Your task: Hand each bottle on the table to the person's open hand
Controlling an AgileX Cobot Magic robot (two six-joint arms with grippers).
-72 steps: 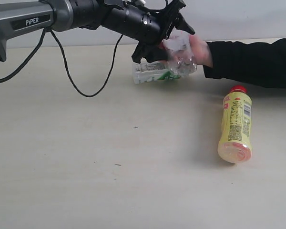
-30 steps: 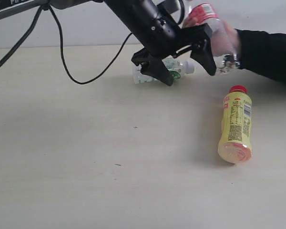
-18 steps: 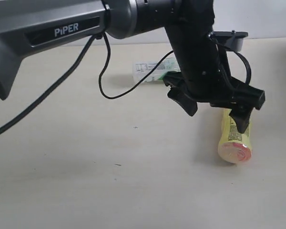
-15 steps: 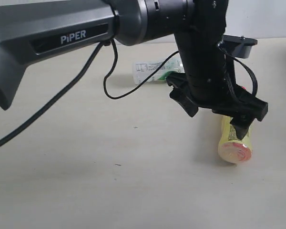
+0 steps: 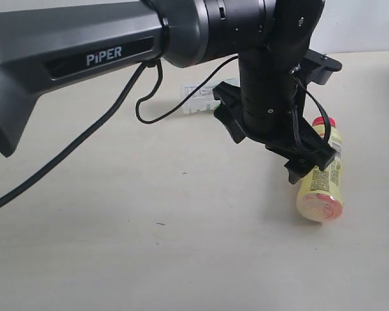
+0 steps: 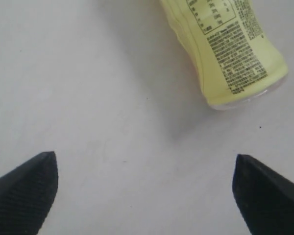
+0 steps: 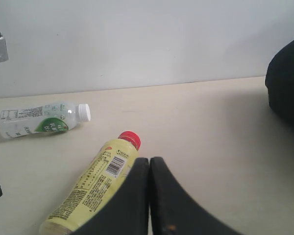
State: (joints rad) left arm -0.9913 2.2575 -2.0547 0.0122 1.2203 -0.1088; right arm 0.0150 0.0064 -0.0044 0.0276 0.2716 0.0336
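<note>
The yellow bottle [image 5: 320, 192] lies at the right of the tabletop [image 5: 117, 246], long axis near-to-far, cap far, just right of the left gripper [image 6: 147, 188], its fingers [image 6: 24, 191] wide and empty.

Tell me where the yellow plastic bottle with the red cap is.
Exterior view: the yellow plastic bottle lies on its side on the right of the beige table, by the open left gripper.

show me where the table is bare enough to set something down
Bare table spreads across the near and left side of the exterior view, bordered by the yellow bottle on the right and the green-label bottle behind. Crowded on the right: the open left gripper hangs near the yellow bottle, the green-label bottle just behind the arm.
</note>
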